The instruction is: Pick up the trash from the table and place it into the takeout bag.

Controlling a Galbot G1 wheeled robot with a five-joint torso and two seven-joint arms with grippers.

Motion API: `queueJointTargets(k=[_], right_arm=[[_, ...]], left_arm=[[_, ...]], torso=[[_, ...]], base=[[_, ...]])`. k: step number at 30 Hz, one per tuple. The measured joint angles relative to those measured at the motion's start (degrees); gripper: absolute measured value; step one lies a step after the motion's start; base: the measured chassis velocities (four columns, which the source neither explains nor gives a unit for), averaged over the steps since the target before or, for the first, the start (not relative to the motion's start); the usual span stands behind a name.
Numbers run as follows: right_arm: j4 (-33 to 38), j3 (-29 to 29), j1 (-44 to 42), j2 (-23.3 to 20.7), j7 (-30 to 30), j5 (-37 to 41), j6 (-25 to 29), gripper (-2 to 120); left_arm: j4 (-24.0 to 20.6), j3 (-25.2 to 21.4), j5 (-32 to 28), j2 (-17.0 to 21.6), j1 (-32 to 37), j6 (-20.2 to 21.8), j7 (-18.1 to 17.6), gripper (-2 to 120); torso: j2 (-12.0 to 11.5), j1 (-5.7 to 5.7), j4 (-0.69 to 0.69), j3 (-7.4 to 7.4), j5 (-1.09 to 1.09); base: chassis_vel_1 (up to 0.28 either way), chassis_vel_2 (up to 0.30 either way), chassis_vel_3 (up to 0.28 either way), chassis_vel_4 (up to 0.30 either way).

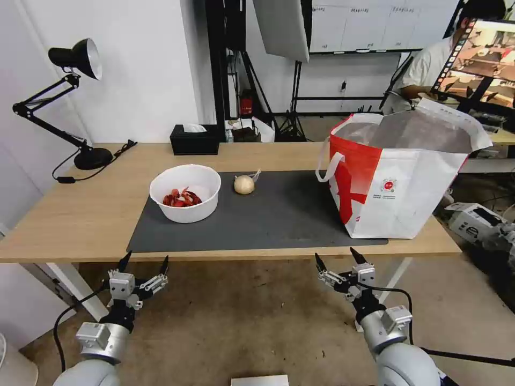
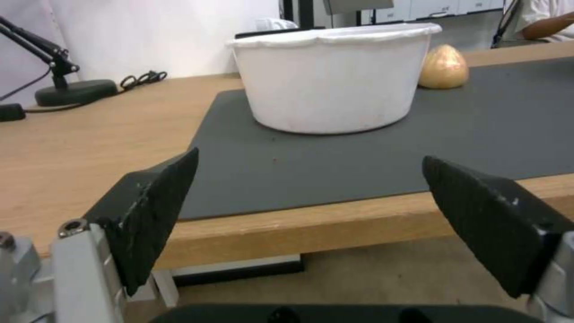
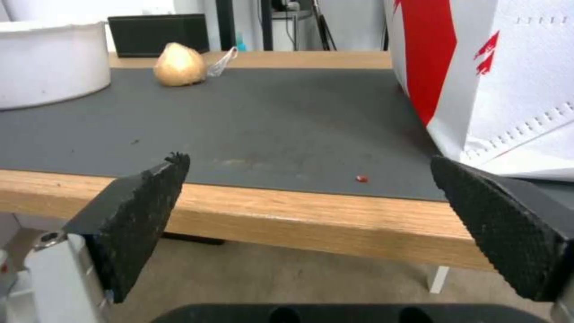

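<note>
Bowl (image 1: 185, 193) & ball (image 1: 244, 185) on mat; both grippers (image 1: 145, 262) (image 1: 337, 258) spread, below table edge.

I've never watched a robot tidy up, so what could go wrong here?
The white bowl holds loose red shellfish scraps; tilted in a lift, they could spill onto the grey mat. The beige ball may roll away if nudged. The takeout bag stands near the table's corner, so a bump might tip it.

A black desk lamp (image 1: 75, 59) stands at the tabletop's far left corner; a black tissue box (image 1: 195, 139) sits along the back edge.
</note>
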Motion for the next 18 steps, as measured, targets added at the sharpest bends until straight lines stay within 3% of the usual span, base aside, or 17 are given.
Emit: queueJointTargets(k=[12,18], right_arm=[[0.0,0.0,0.1,0.0,0.0,0.0,0.0,100],[-1.8,-0.6,-1.2,1.5,-1.1,-2.8,2.8,100]], left_arm=[[0.0,0.0,0.2,-0.3,0.3,-0.1,0.1,100],[0.0,0.0,0.2,-0.2,0.2,-0.1,0.2,100]], torso=[[0.0,0.0,0.0,0.0,0.0],[0.0,0.0,-0.01,0.0,0.01]], base=[[0.0,0.0,0.0,0.0],[0.0,0.0,0.0,0.0]])
